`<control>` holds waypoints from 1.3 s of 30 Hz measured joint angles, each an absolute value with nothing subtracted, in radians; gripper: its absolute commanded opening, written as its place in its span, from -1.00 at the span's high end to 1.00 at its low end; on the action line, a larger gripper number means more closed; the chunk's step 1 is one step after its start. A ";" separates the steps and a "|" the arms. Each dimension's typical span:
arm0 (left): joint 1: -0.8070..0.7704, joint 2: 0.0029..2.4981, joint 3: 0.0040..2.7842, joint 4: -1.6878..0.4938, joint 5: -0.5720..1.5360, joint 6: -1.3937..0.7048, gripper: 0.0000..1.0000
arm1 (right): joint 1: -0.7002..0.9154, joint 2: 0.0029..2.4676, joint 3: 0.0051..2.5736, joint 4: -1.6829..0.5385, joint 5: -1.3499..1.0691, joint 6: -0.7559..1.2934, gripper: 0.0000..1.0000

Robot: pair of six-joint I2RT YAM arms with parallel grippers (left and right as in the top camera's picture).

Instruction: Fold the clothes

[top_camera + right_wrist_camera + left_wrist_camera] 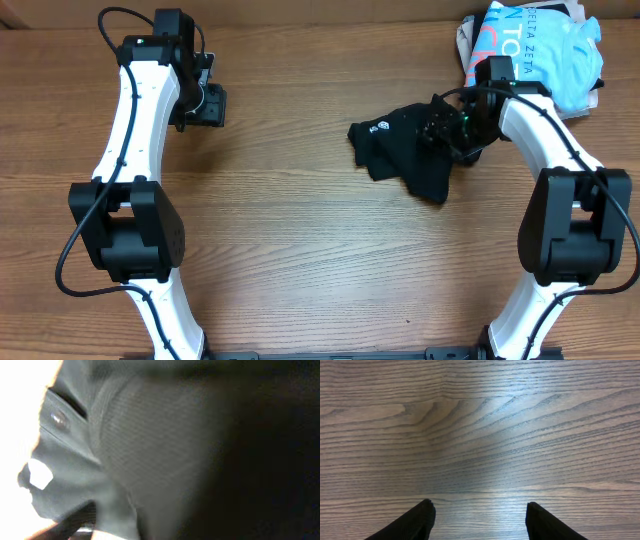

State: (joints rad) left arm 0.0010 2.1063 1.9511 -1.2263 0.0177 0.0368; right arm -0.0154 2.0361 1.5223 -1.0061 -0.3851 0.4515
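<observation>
The clothes (405, 150) are a crumpled black garment lying right of the table's middle, with a small white logo (381, 127) near its left end. My right gripper (452, 130) is down on the garment's right part. In the right wrist view black fabric (150, 450) fills nearly the whole picture, only one dark finger (75, 519) shows at the lower left, and the jaws' state is hidden. My left gripper (205, 102) hangs at the far left of the table, well away from the garment. Its fingertips (479, 505) stand apart over bare wood with nothing between them.
A light blue T-shirt (540, 50) with white and coral lettering lies folded on a stack of clothes at the back right corner, just behind the right arm. The wooden table (300, 240) carries everything. Both arm bases stand at the front edge.
</observation>
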 measured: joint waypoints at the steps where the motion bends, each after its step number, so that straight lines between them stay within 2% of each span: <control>1: 0.001 2.106 1.951 -1.227 0.018 0.036 -0.24 | -0.015 2.036 1.522 -1.027 -0.384 0.464 -1.00; 7: 0.001 2.106 1.951 -1.227 0.018 0.037 -0.25 | 0.001 2.036 1.479 -1.004 -0.377 0.609 -1.00; 17: 0.001 2.106 1.951 -1.231 0.018 0.037 -0.24 | 0.185 1.996 1.300 -0.630 -0.332 0.959 -1.00; 18: 0.001 2.106 1.951 -1.231 0.018 0.037 -0.24 | 0.203 1.994 1.295 -0.609 -0.312 0.989 -0.94; 20: 0.001 2.106 1.951 -1.232 0.018 0.037 -0.24 | 0.246 1.989 1.285 -0.565 -0.257 1.062 -0.68; 22: 0.001 2.106 1.951 -1.235 0.018 0.037 -0.24 | 0.272 1.990 1.274 -0.521 -0.213 1.110 -0.10; 24: 0.001 2.106 1.951 -1.235 0.018 0.037 -0.24 | 0.288 1.993 1.262 -0.481 -0.176 1.142 0.32; 26: 0.001 2.106 1.951 -1.240 0.018 0.037 -0.24 | 0.292 2.003 1.254 -0.460 -0.154 1.159 0.45; 28: 0.001 2.106 1.951 -1.242 0.018 0.037 -0.24 | 0.292 2.003 1.254 -0.454 -0.147 1.172 0.77; 31: 0.001 2.106 1.951 -1.241 0.018 0.037 -0.24 | 0.287 2.003 1.254 -0.435 -0.150 1.138 0.92; 39: 0.001 2.106 1.951 -1.241 0.018 0.037 -0.24 | 0.202 2.017 1.267 -0.443 -0.292 0.833 0.92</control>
State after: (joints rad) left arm 0.0010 2.1063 1.9511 -1.2411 0.0181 0.0368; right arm 0.2016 2.0174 1.2671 -0.4427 -0.2916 0.8330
